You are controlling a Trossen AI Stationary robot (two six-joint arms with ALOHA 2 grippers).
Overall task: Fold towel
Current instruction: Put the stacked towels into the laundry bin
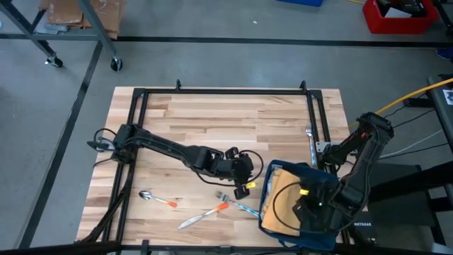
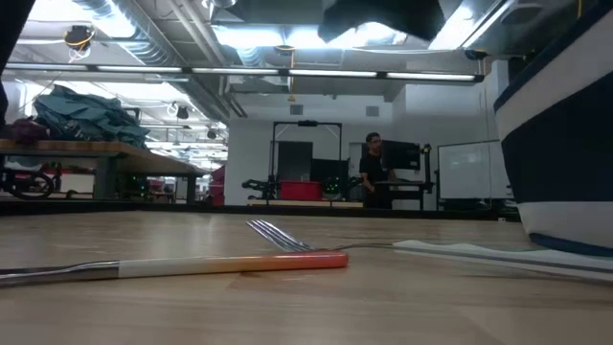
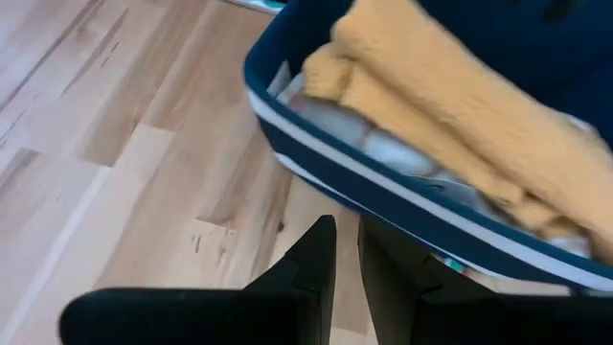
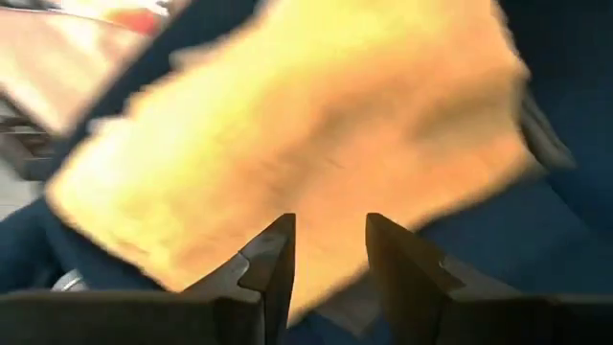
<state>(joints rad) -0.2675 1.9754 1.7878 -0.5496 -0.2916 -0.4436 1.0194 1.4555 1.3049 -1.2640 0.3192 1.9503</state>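
Note:
A yellow towel [image 1: 282, 202] lies folded in several layers inside a dark blue basket [image 1: 272, 173] at the table's near right. My right gripper [image 4: 330, 235] hangs open above the towel [image 4: 306, 125], pointing steeply down with nothing between its fingers. Left of the basket [image 3: 383, 182], my left gripper [image 3: 347, 240] slants down over bare wood. Its fingers stand shut but for a narrow slit and hold nothing. In the left wrist view the towel [image 3: 460, 105] rests on the basket's contents, below the white-striped rim.
Cutlery lies near the front edge: a spoon [image 1: 152, 197], a fork [image 2: 287, 259] and a knife [image 1: 212, 211] just left of the basket. A black frame [image 1: 226, 91] borders the tabletop. Bare wood stretches across the table's middle and far side.

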